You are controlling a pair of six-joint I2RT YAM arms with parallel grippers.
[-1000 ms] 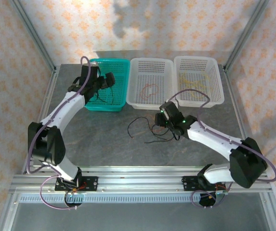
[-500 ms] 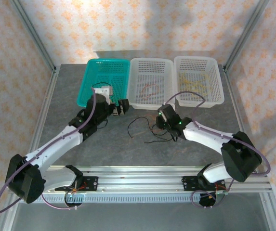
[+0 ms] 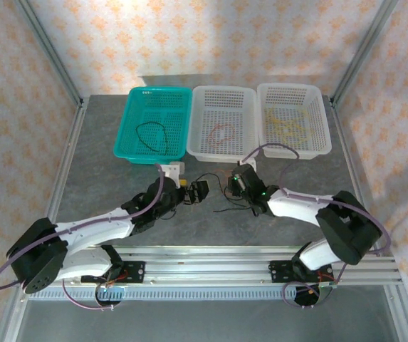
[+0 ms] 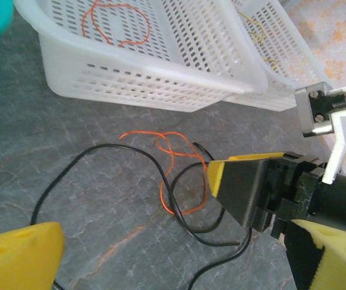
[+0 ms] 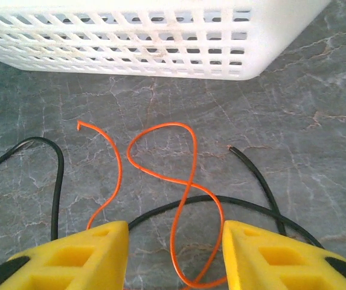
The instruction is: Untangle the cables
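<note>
An orange-red cable [image 5: 188, 181] and a black cable [image 5: 245, 202] lie crossed on the grey table. My right gripper [image 5: 173, 257] is open low over them. A loop of the orange-red cable lies between its yellow fingers [image 5: 94, 254], unclamped. My left gripper [image 4: 166, 260] is open wide just left of the tangle, with nothing in it. From the left wrist, the orange-red cable [image 4: 173, 163] and black cable [image 4: 100, 151] run under the right gripper's finger [image 4: 245, 187]. From above, the left gripper [image 3: 198, 191] and right gripper [image 3: 236, 183] face each other across the black cable [image 3: 221, 209].
Three baskets stand along the back. The teal basket [image 3: 129, 139] holds a black cable [image 3: 151, 135], the middle white basket [image 3: 243, 146] an orange-red one [image 3: 221, 132], and the right white basket [image 3: 321, 121] yellow ones [image 3: 289, 128]. The middle basket's wall [image 5: 160, 42] is close ahead.
My left arm has swung from over the teal basket to above the table beside the tangle. The right gripper has shifted slightly left and lower onto the cables.
</note>
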